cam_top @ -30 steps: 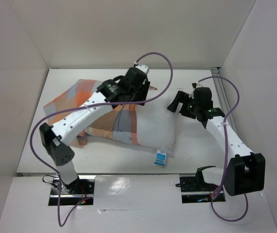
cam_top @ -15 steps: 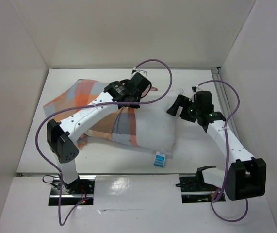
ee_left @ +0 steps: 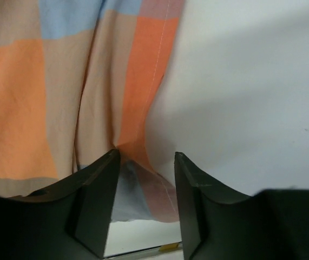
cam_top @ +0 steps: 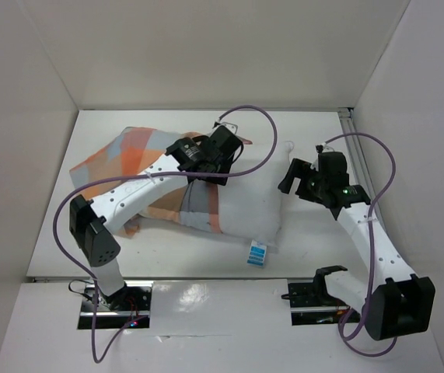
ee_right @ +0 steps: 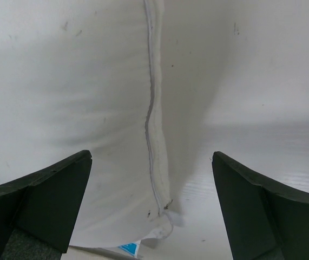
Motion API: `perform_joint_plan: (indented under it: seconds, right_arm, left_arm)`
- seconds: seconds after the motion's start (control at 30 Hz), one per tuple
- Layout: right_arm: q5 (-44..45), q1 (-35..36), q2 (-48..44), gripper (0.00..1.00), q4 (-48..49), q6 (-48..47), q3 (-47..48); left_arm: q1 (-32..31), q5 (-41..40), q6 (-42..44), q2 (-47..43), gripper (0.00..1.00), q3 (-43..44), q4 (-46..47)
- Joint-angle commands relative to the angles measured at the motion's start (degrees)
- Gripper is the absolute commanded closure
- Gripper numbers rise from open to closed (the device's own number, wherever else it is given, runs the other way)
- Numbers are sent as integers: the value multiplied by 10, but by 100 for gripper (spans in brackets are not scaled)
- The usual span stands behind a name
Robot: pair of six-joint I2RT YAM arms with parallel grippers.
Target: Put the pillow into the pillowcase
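From above, the white pillow [cam_top: 245, 210] lies on the table [cam_top: 315, 132], with its left part inside the checked pillowcase [cam_top: 124, 155]. The left tool [cam_top: 220, 165] hangs over the pillowcase's edge. The right tool [cam_top: 288, 177] is open wide, just beside the pillow's right end.

Left wrist view: the left tool is partly open, with the orange hem [ee_left: 143, 97] by its tips.

Right wrist view: the pillow's seam [ee_right: 153, 108] runs between the wide fingers [ee_right: 40, 200], with a blue label [ee_right: 129, 249] below.
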Motion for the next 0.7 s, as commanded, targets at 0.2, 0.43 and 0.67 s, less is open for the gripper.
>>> perform_joint_plan:
  seconds: [0.2, 0.43, 0.67]
  right_arm:
    - [-220, 1, 37, 0, 92, -2, -67]
    - [-358, 54, 65, 79, 399, 129, -132]
    - [-338, 113, 167, 100, 674, 262, -65]
  left_arm:
    - [13, 12, -14, 5, 79, 4, -7]
    - [-3, 191, 29, 5, 100, 100, 57]
    - [-35, 657, -73, 127, 100, 249, 293]
